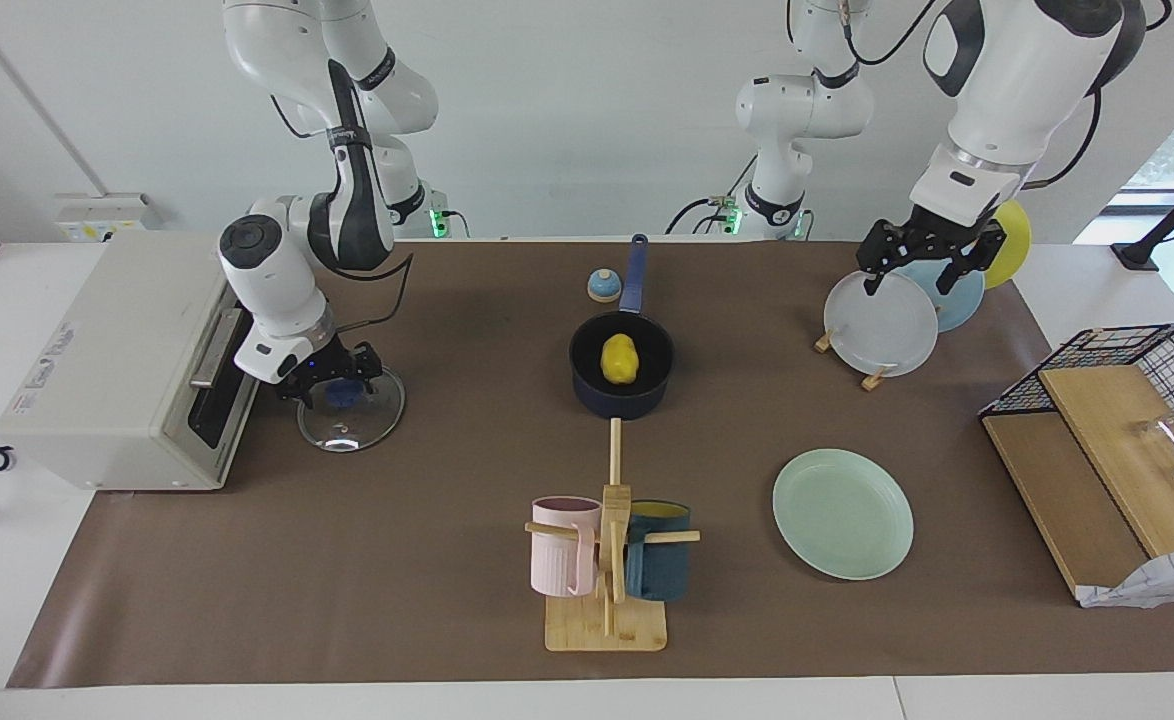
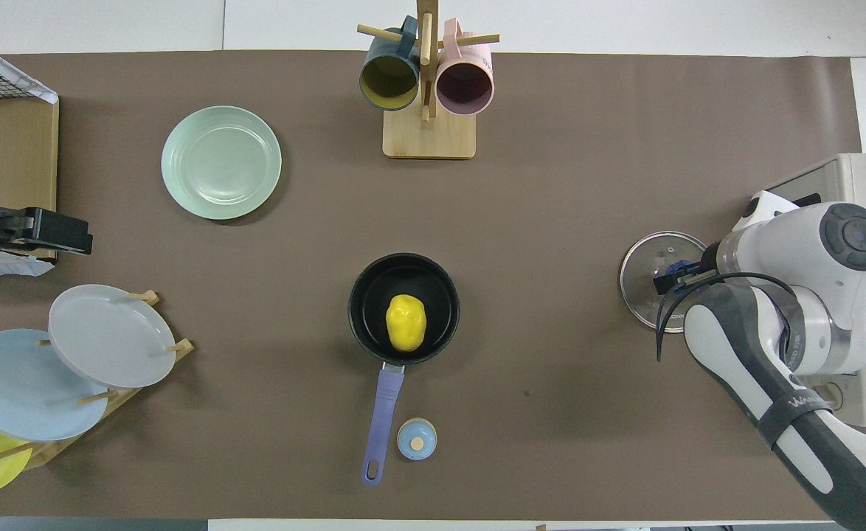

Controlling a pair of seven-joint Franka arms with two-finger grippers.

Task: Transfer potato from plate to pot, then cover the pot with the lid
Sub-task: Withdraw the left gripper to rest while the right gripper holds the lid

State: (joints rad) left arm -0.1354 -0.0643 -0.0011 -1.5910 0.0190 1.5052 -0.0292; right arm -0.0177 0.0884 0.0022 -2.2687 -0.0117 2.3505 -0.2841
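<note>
The yellow potato [image 1: 619, 360] [image 2: 406, 322] lies inside the navy pot [image 1: 587, 385] [image 2: 363, 295] at mid-table, its handle pointing toward the robots. The mint-green plate [image 1: 842, 512] [image 2: 220, 162] lies bare, farther from the robots, toward the left arm's end. The glass lid [image 1: 352, 425] [image 2: 643, 265] lies flat on the table toward the right arm's end. My right gripper [image 1: 343, 392] [image 2: 676, 271] is down at the lid's blue knob. My left gripper [image 1: 912, 280] [image 2: 71, 234] is open and empty, raised over the upright plates.
A toaster oven [image 1: 117, 370] stands beside the lid. A small bell [image 1: 603, 286] sits by the pot's handle. A mug tree [image 1: 607, 560] with two mugs stands farther out. A plate rack [image 1: 882, 325] and a wire basket [image 1: 1117, 400] stand at the left arm's end.
</note>
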